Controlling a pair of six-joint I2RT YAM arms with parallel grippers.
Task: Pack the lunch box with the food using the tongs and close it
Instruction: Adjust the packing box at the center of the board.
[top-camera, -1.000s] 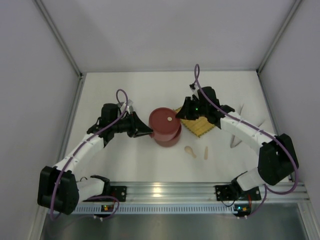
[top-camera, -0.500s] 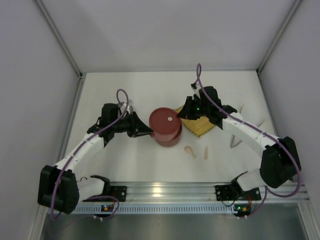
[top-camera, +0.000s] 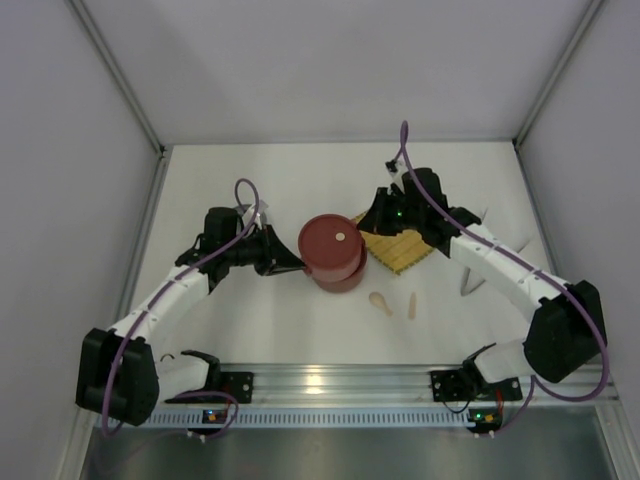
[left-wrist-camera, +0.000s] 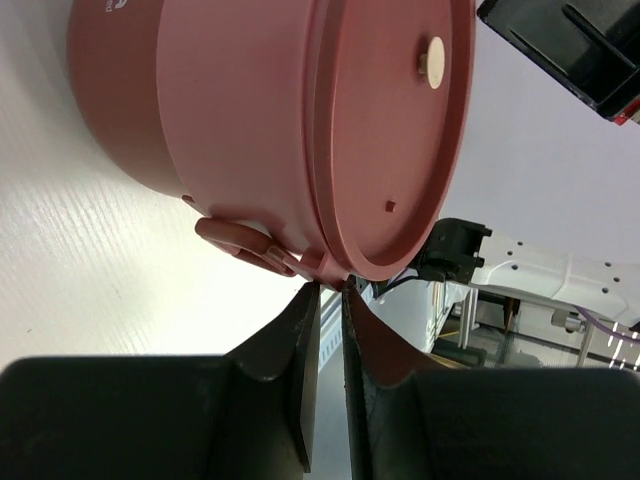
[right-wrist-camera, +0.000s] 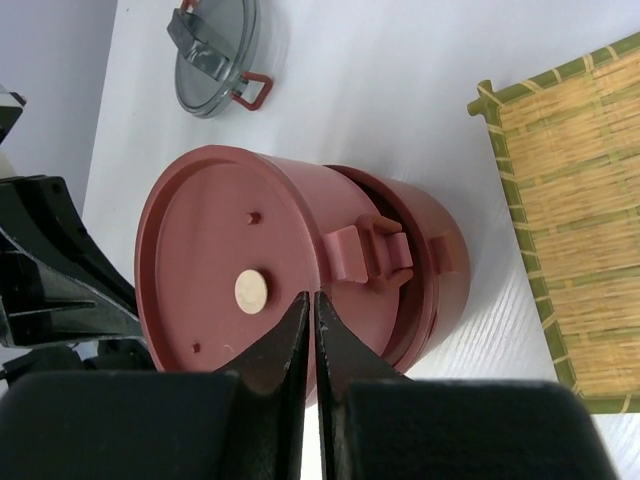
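Arm pose: both arms reach forward and bend inward, so the lunch box (top-camera: 332, 252) — stacked, lid on — stands between the two grippers. Left gripper (left-wrist-camera: 330, 290) lies roughly level, with its tips at the small tab on the lid's rim, on the side facing it. Its jaws stand nearly together with a thin slit between them; whether they pinch the tab cannot be told. Right gripper (right-wrist-camera: 312, 298) points at the lid from the opposite side, clear of it, its jaws pressed together on nothing. Yellow mat (top-camera: 402, 250) lies below and just in front of this gripper. Tongs (top-camera: 468, 285) lie on the table outboard of its forearm. Change against one second earlier — left jaws slightly narrower, right jaws brought together, right elbow swung outward. Lunch box position is unchanged.
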